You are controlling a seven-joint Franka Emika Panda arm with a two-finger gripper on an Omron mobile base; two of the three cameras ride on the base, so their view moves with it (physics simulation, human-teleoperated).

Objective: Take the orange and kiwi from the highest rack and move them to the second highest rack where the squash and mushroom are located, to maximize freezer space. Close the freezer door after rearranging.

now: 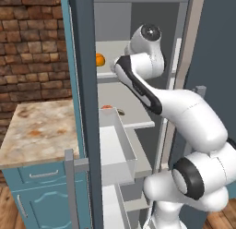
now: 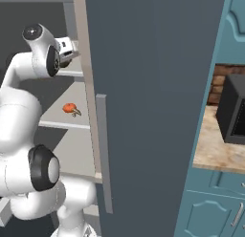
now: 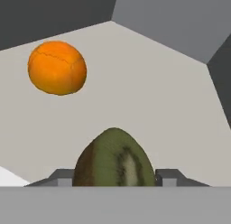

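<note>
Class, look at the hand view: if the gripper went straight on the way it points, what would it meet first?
The kiwi, which sits right between the gripper's fingertips. Past it lie bare rack floor and back wall; the orange is off to the side.

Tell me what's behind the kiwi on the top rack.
Beyond the kiwi, which sits between the gripper fingertips, lies the orange on bare shelf, then the freezer's back walls. The kiwi hides the shelf right behind it.
</note>
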